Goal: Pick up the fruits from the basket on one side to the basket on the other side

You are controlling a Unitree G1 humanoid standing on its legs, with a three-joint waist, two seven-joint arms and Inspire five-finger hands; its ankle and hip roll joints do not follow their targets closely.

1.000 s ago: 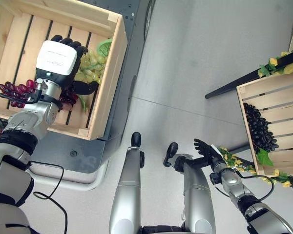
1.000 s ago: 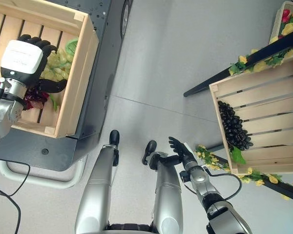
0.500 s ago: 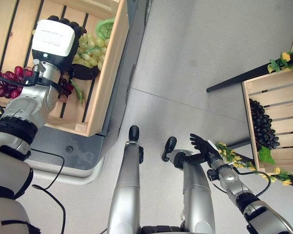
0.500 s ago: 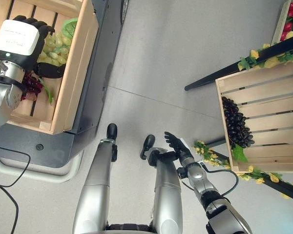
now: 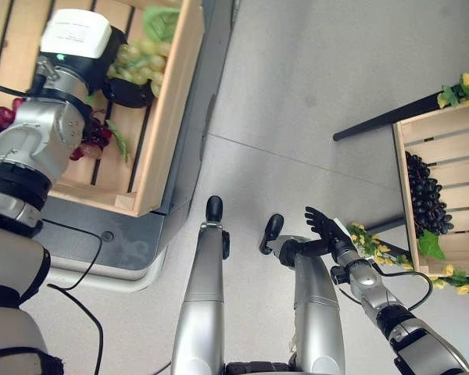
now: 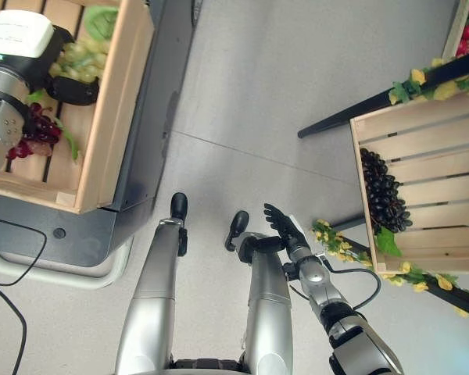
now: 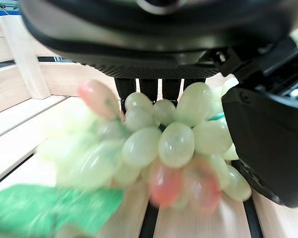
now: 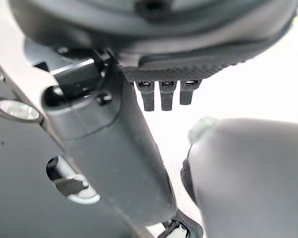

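Note:
A wooden crate at the left holds a bunch of green grapes and a bunch of dark red grapes. My left hand is down in this crate over the green grapes. In the left wrist view the green grapes lie between the straight fingers and the thumb, which rests beside them. A second wooden crate at the right holds black grapes. My right hand hangs low by the floor, left of that crate, open and holding nothing.
A dark cart carries the left crate. Yellow flowers with green leaves trim the front of the right crate's stand, and a black bar runs out from it. Grey floor lies between the two crates.
The camera has moved, so both crates sit higher in the picture. My left hand stays over the green grapes with its thumb beside them. The right hand has barely moved.

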